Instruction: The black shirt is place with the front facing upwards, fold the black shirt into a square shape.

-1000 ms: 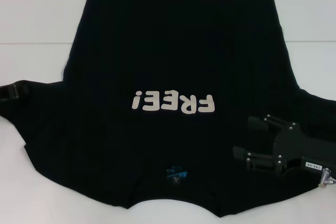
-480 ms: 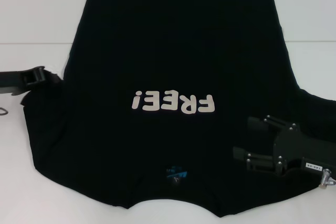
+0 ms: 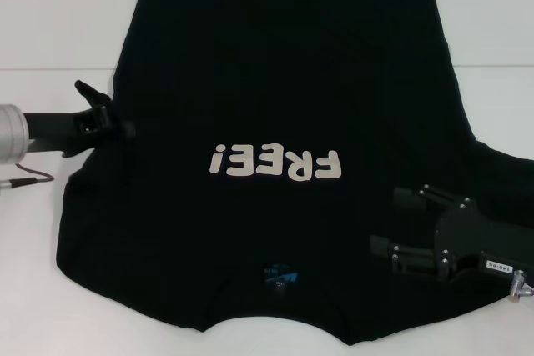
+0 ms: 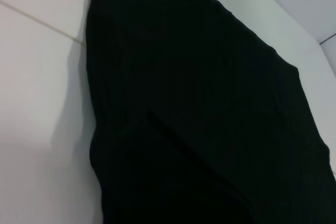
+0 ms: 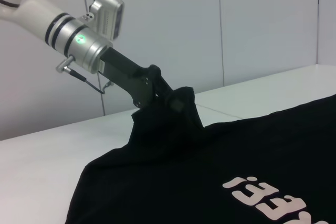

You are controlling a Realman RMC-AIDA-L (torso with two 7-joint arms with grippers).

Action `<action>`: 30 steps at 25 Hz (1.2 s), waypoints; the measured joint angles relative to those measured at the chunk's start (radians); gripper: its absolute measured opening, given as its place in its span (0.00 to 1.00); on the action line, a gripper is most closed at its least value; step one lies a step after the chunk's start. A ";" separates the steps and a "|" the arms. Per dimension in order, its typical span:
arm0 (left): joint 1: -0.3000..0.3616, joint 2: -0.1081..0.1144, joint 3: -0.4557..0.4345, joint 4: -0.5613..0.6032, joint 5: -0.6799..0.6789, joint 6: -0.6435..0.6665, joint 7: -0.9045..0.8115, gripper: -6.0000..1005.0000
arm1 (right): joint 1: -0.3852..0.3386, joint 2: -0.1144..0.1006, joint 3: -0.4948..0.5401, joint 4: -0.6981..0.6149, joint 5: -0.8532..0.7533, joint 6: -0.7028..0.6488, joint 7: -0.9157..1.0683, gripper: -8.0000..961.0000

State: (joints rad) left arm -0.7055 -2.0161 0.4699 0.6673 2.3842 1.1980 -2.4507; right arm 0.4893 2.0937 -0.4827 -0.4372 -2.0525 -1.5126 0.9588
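Change since earlier: left claw (image 3: 104,118) has carried the shirt's left sleeve inward, from out at the desk's left side to over the edge of the body; where the sleeve lay spread, the shirt's outline now runs nearly straight. Right claw has not shifted.

Left claw: closed on a bunch of sleeve cloth, lifted a little off the desk; the right wrist view shows the cloth peaking up under its fingers (image 5: 178,106) and draping down to the rest of the shirt.

Right claw (image 3: 392,223): fingers apart, gripping nothing, resting low over the shirt's right shoulder area, near the collar side and beside the right sleeve.

Black shirt (image 3: 275,81): lies flat, front up, on the white desk (image 3: 50,22), collar and small blue neck label (image 3: 279,275) toward the robot, hem at the far side. The cream "FREE!" lettering (image 3: 275,164) sits mid-chest, just beside neither claw. The right sleeve is spread out toward the desk's right edge, not yet folded.

Step in hand: by my reading, the first side fold, bringing the left sleeve and side strip across onto the front.

Next move calls for: probably letting go of the held cloth right away, about where it is now. The right sleeve would want the same treatment, and the length would need folding after that.

Risk: releasing too high could let the sleeve slump back or bunch.
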 joint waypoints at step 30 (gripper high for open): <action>0.170 -0.100 -0.005 -0.035 -0.405 0.290 0.867 0.58 | -0.020 -0.004 0.163 -0.014 0.000 -0.014 0.085 0.87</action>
State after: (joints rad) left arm -0.5360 -2.1157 0.4648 0.6326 1.9790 1.4885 -1.5838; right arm 0.4693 2.0897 -0.3199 -0.4512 -2.0524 -1.5266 1.0439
